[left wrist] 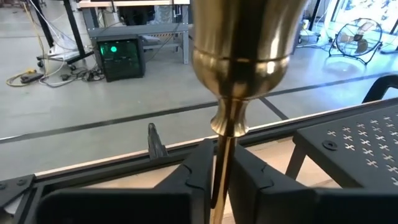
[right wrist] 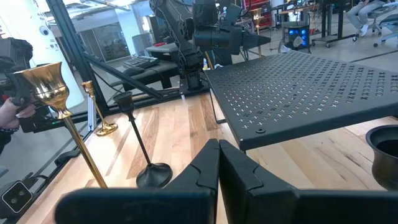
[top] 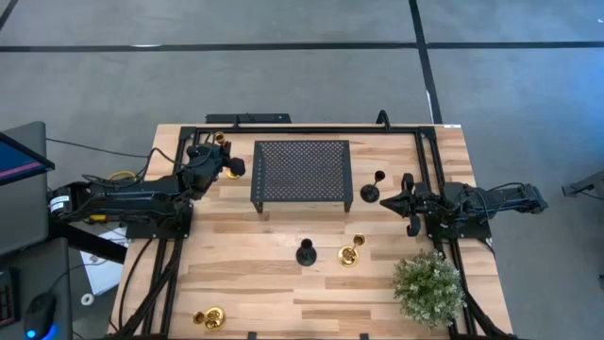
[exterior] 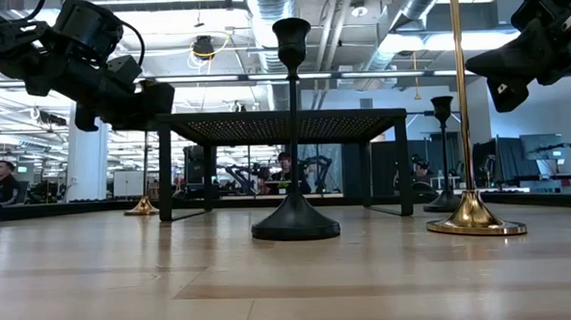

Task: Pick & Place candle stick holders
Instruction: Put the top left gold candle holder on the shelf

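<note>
The left gripper (left wrist: 221, 180) is closed on the thin stem of a tall gold holder (left wrist: 239, 62) – held high, just below the cup – just beside the perforated stand (top: 302, 170). The right gripper (right wrist: 219, 163) (fingers together, empty) waits near a black holder (top: 371, 192).

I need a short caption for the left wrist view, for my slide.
Left gripper jaws closed on the slim stem of a gold candle holder, beside the black perforated stand.
</note>
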You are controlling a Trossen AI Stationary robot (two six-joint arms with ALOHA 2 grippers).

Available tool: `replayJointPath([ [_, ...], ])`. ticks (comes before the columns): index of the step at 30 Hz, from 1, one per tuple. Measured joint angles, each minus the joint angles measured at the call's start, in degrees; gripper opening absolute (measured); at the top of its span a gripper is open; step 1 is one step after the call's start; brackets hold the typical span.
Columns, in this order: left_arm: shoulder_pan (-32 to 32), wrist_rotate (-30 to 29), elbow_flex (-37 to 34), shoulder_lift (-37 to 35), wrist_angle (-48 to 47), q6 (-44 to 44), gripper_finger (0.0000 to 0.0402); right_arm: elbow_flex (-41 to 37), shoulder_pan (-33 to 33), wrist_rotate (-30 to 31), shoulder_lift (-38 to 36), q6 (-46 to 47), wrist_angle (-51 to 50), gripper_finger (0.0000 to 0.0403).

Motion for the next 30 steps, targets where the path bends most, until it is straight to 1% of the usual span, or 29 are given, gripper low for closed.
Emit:
replayJointPath([
  [2,0.0,0.26,0.0,0.0,-0.02,0.19,0.002,0.0,0.0,0.0,0.0,0.0,0.0,0.0],
  [5,0.02,4.26,0.0,-0.01,0.19,1.27,0.0011,0.0,0.0,0.0,-0.02,0.0,0.0,0.0],
  [8,0.0,7.85,0.04,-0.02,0.42,2.1,0.0017,0.0,0.0,0.0,-0.02,0.0,0.0,0.0],
  [14,0.0,8.85,0.07,-0.11,0.29,4.74,0.001,0.0,0.0,0.0,0.0,0.02,0.0,0.0],
  [17,-0.14,8.85,0.07,-0.11,0.05,4.77,0.0014,0.0,0.0,0.0,0.0,0.07,0.0,0.0],
  [23,-2.85,7.97,0.07,-0.54,-0.42,6.73,0.0011,0.0,0.0,0.0,0.0,0.13,0.0,0.0],
  [30,-8.01,-0.3,0.0,-3.75,-1.03,12.77,0.001,0.0,0.01,-0.01,-0.02,0.13,0.0,0.0],
])
